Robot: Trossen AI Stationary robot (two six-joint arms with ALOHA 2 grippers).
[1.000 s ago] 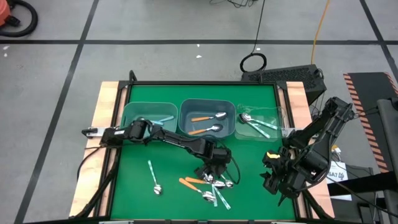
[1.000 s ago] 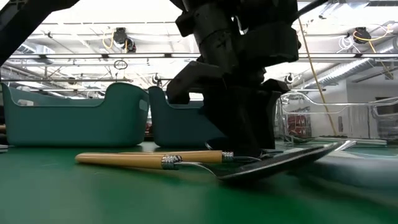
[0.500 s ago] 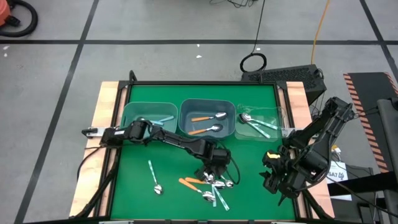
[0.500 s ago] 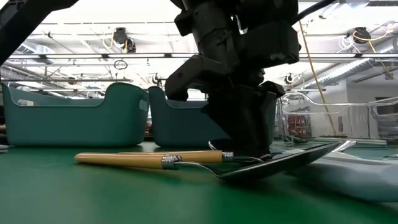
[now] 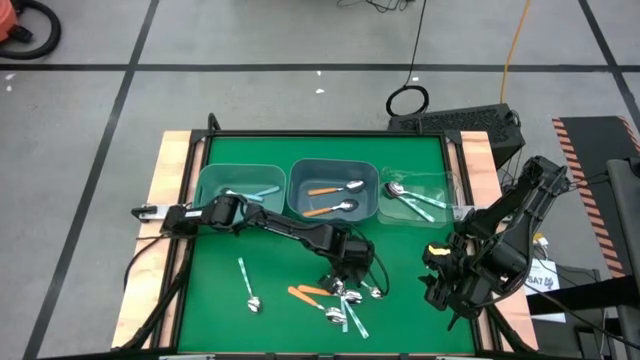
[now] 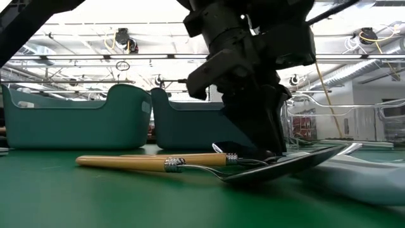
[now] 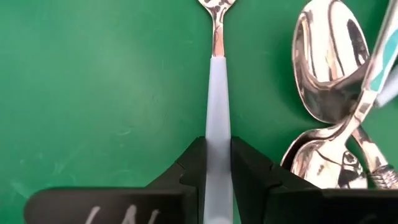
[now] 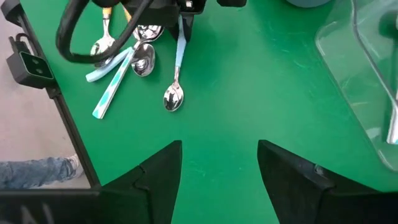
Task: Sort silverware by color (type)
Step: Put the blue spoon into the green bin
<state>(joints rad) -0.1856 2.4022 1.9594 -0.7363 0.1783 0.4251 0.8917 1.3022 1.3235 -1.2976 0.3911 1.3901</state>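
My left gripper [image 5: 350, 274] stands over the pile of silverware [image 5: 338, 300] at the table's near middle, shut on a light blue spoon [image 8: 176, 70]. That spoon's metal bowl [image 8: 173, 98] points toward the table's right. Beside it lie shiny spoon bowls [image 7: 323, 68] and a teal-green handle [image 7: 382, 56]. Two orange-handled spoons [image 6: 152, 162] lie flat on the green mat in front of the gripper [image 6: 259, 142]. My right gripper [image 8: 217, 163] hangs open above the table's right near corner [image 5: 445, 290], nothing between its fingers. My left gripper pinches the light blue spoon's plastic handle [image 7: 217, 134] between its two fingers [image 7: 194, 163], well back from the metal neck. The fingers slant down from above and lie across the handle. The spoon lies flat on the mat, its bowl end pointing away from the gripper.
Three bins stand along the far side: a teal one [image 5: 240, 185] with light blue spoons, a teal one [image 5: 333, 190] with orange spoons, a clear one [image 5: 420, 195] with teal-green spoons. A lone spoon [image 5: 247, 285] lies at the near left.
My left gripper has stayed over the pile, rolled a little about its own axis, and its fingers have closed in on the light blue spoon's handle. The spoon has stayed on the mat.
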